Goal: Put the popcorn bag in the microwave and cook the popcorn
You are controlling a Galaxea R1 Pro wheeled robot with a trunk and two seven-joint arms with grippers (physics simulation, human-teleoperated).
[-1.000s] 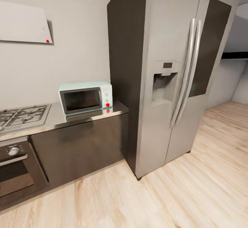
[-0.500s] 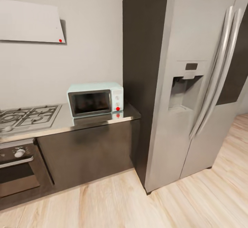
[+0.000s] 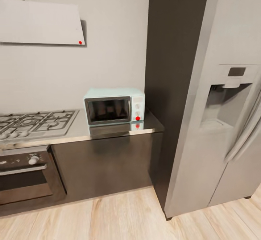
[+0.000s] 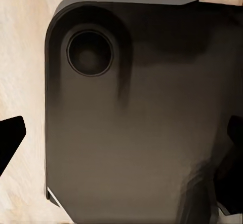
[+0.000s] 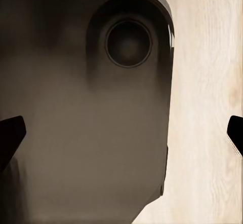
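Here we face the microwave (image 3: 114, 106) at the countertop's (image 3: 119, 130) far end, hard against the fridge (image 3: 203, 87); its door is closed. Both grippers (image 4: 121, 138) (image 5: 121, 133) hang over our dark base (image 4: 131, 133) (fingers spread wide, holding nothing) — parked for driving, we judge.

Soft even light, faint gloss on the countertop (image 3: 108, 133), slightly blurred render, dim wrist views.

The small mint-blue microwave (image 3: 114, 106) is sitting upright with its dark door closed, at the right end of the shiny grey countertop (image 3: 108, 130), at about 12 o'clock in the head view.
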